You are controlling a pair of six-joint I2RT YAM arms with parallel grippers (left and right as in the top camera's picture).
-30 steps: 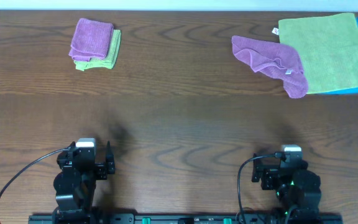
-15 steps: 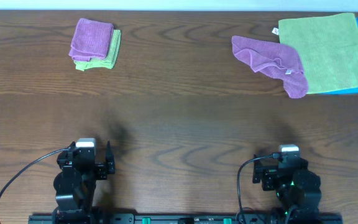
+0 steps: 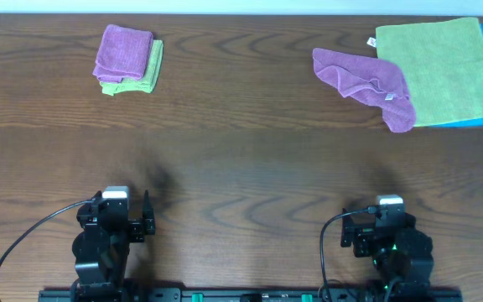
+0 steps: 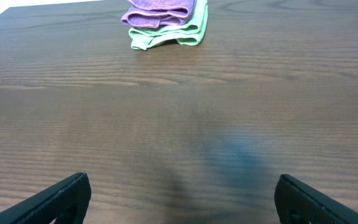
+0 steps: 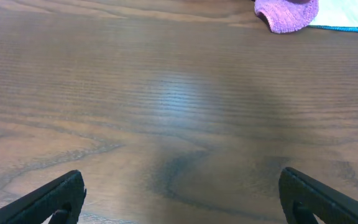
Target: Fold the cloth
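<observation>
The cloth (image 3: 124,52) is lilac-purple with neat edges and lies at the far left on top of a folded green cloth (image 3: 144,73). No tag shows on it. It also shows at the top of the left wrist view (image 4: 161,10). My left gripper (image 3: 129,220) is at the near left edge, open and empty, far from the cloth; in its wrist view the fingers (image 4: 182,199) are spread wide over bare wood. My right gripper (image 3: 381,225) is at the near right edge, also open and empty (image 5: 182,196).
A rumpled purple cloth (image 3: 366,80) lies at the far right, partly on a large flat green cloth (image 3: 443,71) with a blue edge beneath it. Its end shows in the right wrist view (image 5: 288,14). The wooden table (image 3: 241,159) spans the view.
</observation>
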